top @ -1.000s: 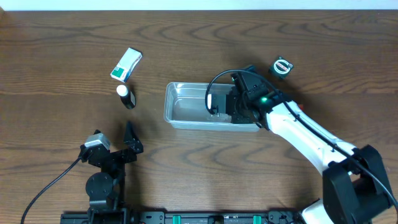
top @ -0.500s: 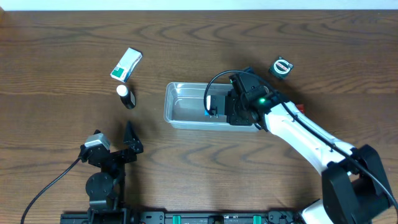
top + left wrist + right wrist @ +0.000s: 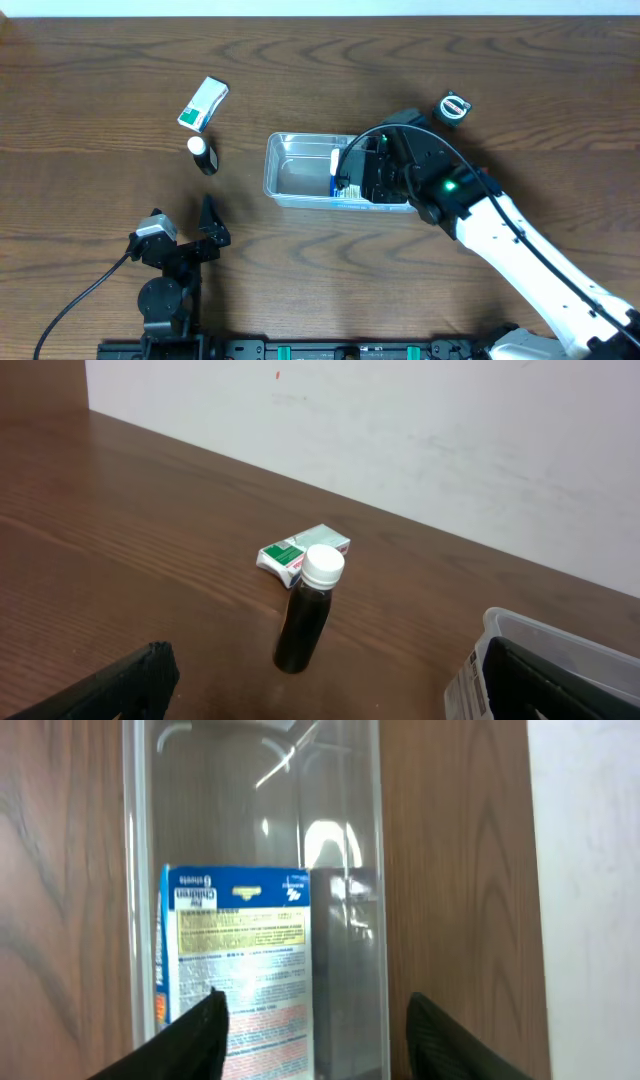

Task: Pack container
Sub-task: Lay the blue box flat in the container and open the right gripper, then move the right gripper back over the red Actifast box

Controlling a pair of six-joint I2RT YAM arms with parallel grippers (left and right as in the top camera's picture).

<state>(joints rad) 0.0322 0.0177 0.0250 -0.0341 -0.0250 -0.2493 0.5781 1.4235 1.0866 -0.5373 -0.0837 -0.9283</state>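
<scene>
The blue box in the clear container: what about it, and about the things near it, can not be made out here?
Blue box: the right wrist view cuts off its lower end; overhead, the right arm covers part of it.
Container: its right end is under that arm overhead.
Round black object: too small overhead to identify.
Left fingers: the bottom edge of the left wrist view cuts them.

Right end of container [image 3: 292, 172] under arm [image 3: 497, 226]

Blue box [image 3: 237, 970] — the word "Children" on its top band; finer print unreadable
</scene>
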